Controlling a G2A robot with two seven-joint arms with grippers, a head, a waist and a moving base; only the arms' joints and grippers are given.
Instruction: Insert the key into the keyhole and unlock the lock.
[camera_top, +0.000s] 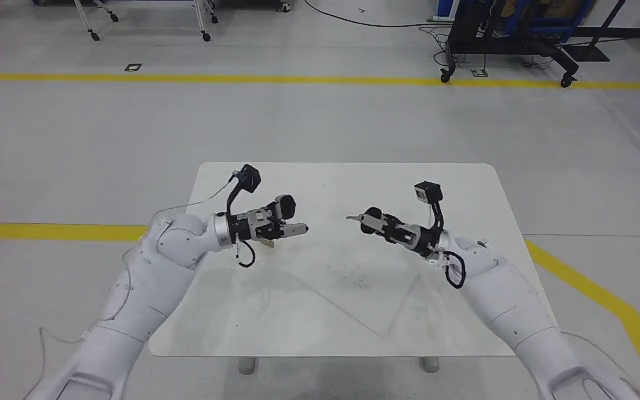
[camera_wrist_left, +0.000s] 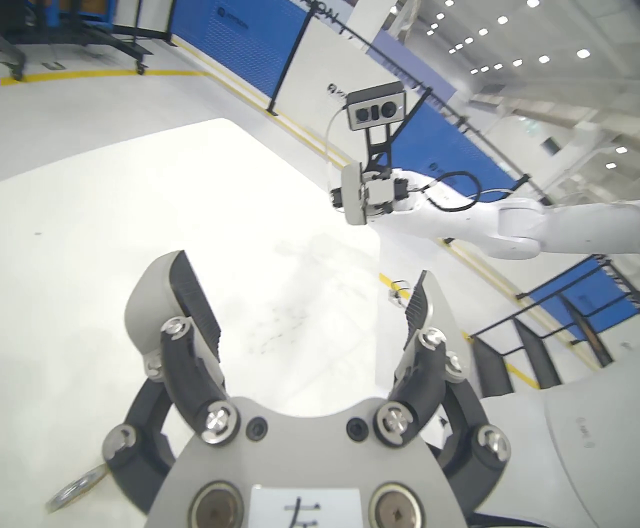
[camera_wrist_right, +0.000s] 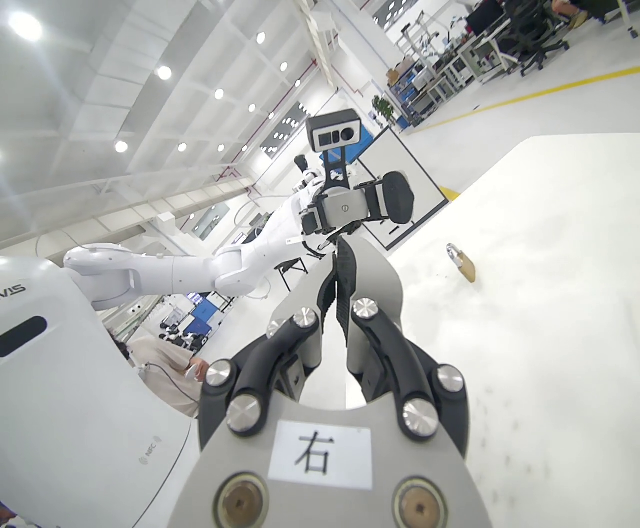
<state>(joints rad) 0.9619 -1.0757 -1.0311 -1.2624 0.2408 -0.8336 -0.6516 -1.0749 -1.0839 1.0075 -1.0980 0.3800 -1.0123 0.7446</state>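
A small brass padlock (camera_wrist_right: 463, 263) lies flat on the white table (camera_top: 450, 190), a little beyond my left gripper (camera_wrist_right: 400, 197) as the right wrist view shows it. A round metal piece (camera_wrist_left: 75, 492) peeks out below the left gripper's base. The left gripper (camera_wrist_left: 300, 270) hangs above the table's left half (camera_top: 298, 230), open, with nothing between its fingers. My right gripper (camera_wrist_right: 342, 250) faces it from the right half (camera_top: 352, 218), shut, its pads pressed together. A thin key sticks out from between them.
The two grippers (camera_wrist_left: 350, 200) point at each other across a gap over the table's middle, which has faint scuff marks (camera_top: 350, 275). The table's far edge (camera_top: 340, 165) and near edge (camera_top: 300, 354) bound the space. Racks on wheels (camera_top: 510, 40) stand far behind.
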